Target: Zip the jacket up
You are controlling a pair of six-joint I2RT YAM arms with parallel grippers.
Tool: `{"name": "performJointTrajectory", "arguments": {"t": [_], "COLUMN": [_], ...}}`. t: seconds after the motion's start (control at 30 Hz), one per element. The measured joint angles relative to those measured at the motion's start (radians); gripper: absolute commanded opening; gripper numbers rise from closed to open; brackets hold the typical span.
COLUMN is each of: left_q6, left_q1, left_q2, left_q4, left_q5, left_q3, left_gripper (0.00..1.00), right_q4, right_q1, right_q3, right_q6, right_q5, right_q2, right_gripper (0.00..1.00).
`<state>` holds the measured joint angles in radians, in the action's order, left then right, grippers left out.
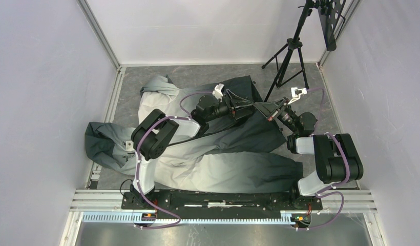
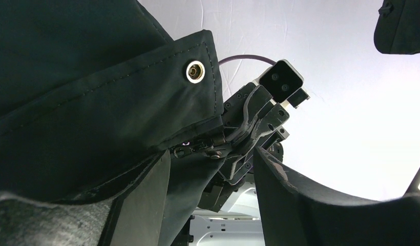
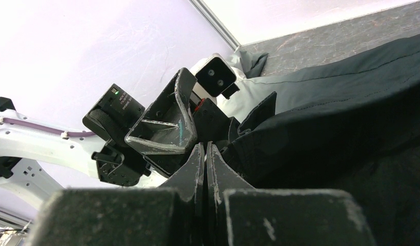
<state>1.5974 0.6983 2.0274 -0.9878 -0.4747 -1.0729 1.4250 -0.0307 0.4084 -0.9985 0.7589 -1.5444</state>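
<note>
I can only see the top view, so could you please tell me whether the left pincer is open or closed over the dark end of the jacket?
Observer: It is open. The left pincer has its fingers spread wide, with the edge of the jacket between them.
Operator: Thank you. Is the right one gripping anything?
Observer: The right pincer is shut, apparently on a small metal zip tab at that edge.
Operator: Is there anything else close by?
Observer: A round metal snap sits on the flap just above the tab.
</note>
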Motion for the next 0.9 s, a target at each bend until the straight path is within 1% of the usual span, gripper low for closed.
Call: {"name": "performJointTrajectory", "arguments": {"t": [0.2,0.37,0.53,0.63,0.9], "left_q6": [0.000,0.000,0.001,0.001,0.001], "left_q1": [0.000,0.000,-0.001,-0.002,-0.002], "left_q2": [0.009,0.009,0.009,0.008,0.008], "left_q4": [-0.021,-0.043,-0.063,-0.065,-0.066], "left_q5": [0.000,0.003,0.005,0.008,0.027], "left_q3": [-0.006,0.003,0.018,0.025,0.039], "left_gripper": [0.64,0.61,0.54,0.48,0.37], "right_q4": [0.004,0.013,0.019,0.019,0.026], "right_q1": [0.000,0.000,0.000,0.000,0.000], "right_q3": [0.000,0.001,0.001,0.001,0.001], "right_q6": [0.000,-0.004,-0.008,-0.010,-0.011], "right_q5": [0.000,0.000,0.001,0.001,0.001], "right_q2": [-0.002,-0.002,-0.006,-0.008,-0.009], "right_gripper": [0.00,0.00,0.00,0.00,0.00]}}
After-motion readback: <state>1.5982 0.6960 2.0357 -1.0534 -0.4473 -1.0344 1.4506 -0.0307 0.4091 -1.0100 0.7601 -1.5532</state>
